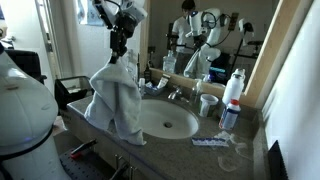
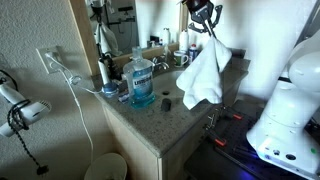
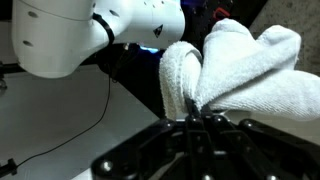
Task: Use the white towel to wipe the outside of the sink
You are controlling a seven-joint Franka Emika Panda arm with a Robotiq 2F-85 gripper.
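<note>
My gripper (image 1: 117,55) is shut on the top of the white towel (image 1: 113,100), which hangs down from it above the counter at the left side of the oval white sink (image 1: 165,122). In an exterior view the gripper (image 2: 207,27) holds the towel (image 2: 203,75) over the counter's edge. In the wrist view the towel (image 3: 235,65) bunches right at my closed fingertips (image 3: 196,118). The towel's lower edge hangs at about counter level beside the sink rim.
A grey stone counter (image 1: 215,160) carries a faucet (image 1: 175,93), a white cup (image 1: 207,104) and a bottle (image 1: 232,100). A blue mouthwash bottle (image 2: 142,83) stands near the wall. A mirror (image 1: 215,35) is behind. A hairdryer (image 2: 20,110) hangs on the wall.
</note>
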